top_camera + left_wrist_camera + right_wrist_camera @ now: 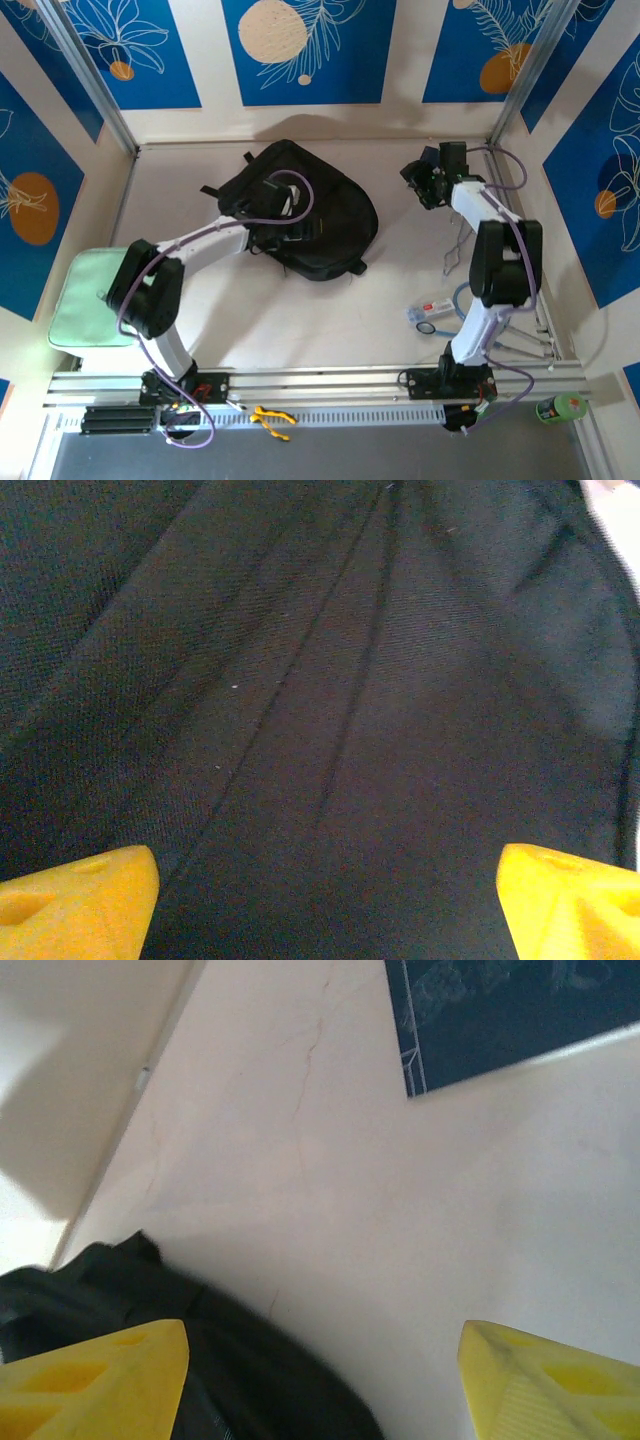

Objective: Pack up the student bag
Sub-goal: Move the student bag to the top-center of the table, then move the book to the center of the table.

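Note:
The student bag is a big black fabric backpack lying flat in the middle of the table. My left gripper hangs just above its top. In the left wrist view the bag's black cloth with its seams spreads under the left gripper, which is open and holds nothing. My right gripper is raised at the back right, a little to the right of the bag. In the right wrist view the right gripper is open and empty, with an edge of the bag at lower left.
A pale green flat pad lies at the table's left edge. Small stationery items and a thin wire frame lie near the right arm. Yellow pliers rest on the front rail. A green bottle stands off the table's right corner.

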